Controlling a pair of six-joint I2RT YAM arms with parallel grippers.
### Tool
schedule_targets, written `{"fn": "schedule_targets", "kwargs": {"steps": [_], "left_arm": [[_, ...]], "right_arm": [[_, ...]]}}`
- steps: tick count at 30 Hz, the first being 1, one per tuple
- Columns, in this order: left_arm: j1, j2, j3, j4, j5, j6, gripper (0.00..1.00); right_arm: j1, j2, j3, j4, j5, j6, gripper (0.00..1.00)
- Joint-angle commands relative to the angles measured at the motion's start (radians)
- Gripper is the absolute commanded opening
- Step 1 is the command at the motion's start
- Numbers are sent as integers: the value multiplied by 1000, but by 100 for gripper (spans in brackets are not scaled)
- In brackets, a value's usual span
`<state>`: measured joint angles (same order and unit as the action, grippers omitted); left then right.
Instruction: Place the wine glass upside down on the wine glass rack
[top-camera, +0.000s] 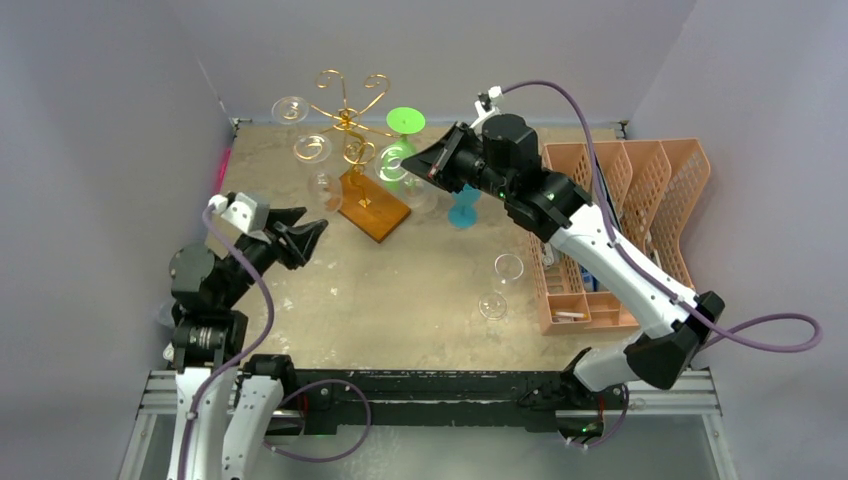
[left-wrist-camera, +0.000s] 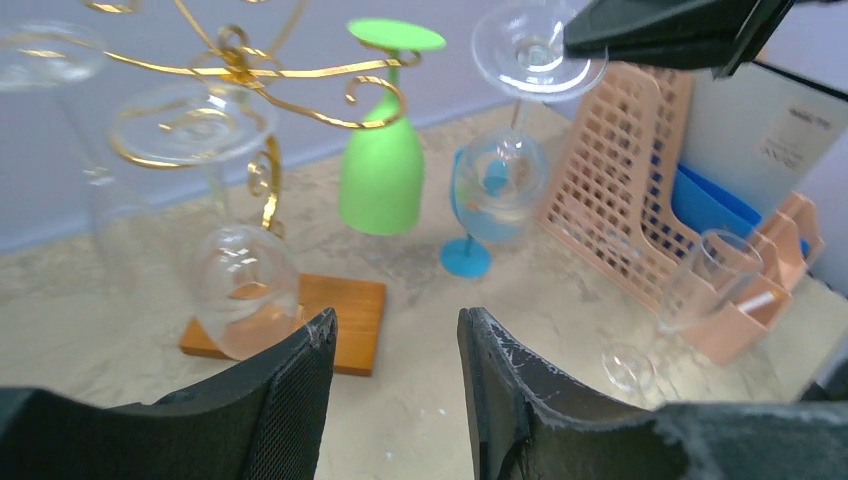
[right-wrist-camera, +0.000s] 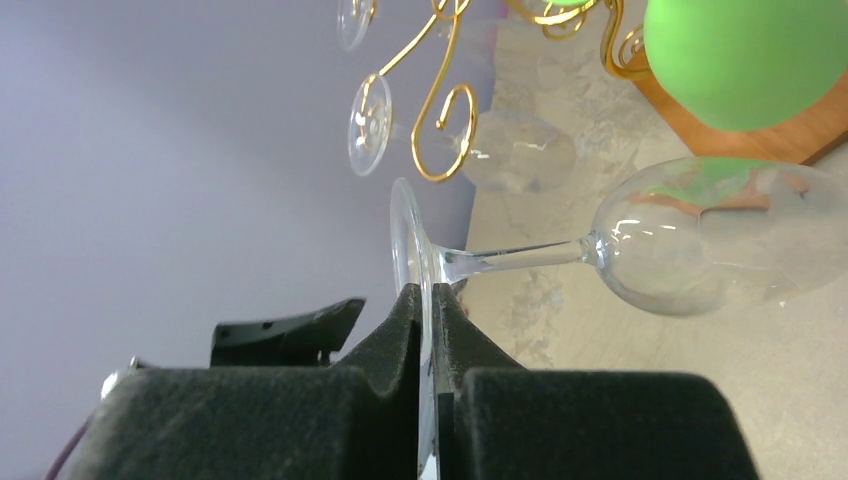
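The right gripper (right-wrist-camera: 432, 300) was clamped tight on the foot of the wine glass (right-wrist-camera: 700, 235). The glass hung upside down in the air, above the far part of the table (top-camera: 400, 290). It was just beside the right side of the rack (top-camera: 345, 118), not on any arm. The rack stood near the far edge, toward the far left corner.

A green glass (left-wrist-camera: 382, 170) hung upside down on the rack's right arm, between the wine glass and the post. A blue glass (top-camera: 463, 212) stood on the table just behind the wine glass. Clear glasses (top-camera: 313, 148) filled the arms on the rack's left side.

An orange organizer (top-camera: 640, 180) sat along the right edge, with another clear glass (left-wrist-camera: 695, 285) standing beside it.

The left gripper (left-wrist-camera: 397, 325) was open and held nothing. It pointed at the rack from near the left edge.
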<state>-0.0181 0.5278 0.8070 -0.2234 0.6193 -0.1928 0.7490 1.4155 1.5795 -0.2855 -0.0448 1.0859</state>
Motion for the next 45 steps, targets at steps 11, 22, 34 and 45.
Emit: {"fn": "schedule_targets", "kwargs": {"steps": [11,22,34,45], "left_arm": [[1,-173,-35,-35,-499,-64,47],[1,-148,-22,-54,-490,-62,47],[2,-153,-22,-62,-517,-51,47],[2,-148,-22,-69,-532,-45,47]], "right_arm": [[-14,166,194,146,-34,82,0],[-20,205,218,194,42,237,0],[-22,281,266,211,46,366,0],[-22,353,312,203,-36,413,0]]}}
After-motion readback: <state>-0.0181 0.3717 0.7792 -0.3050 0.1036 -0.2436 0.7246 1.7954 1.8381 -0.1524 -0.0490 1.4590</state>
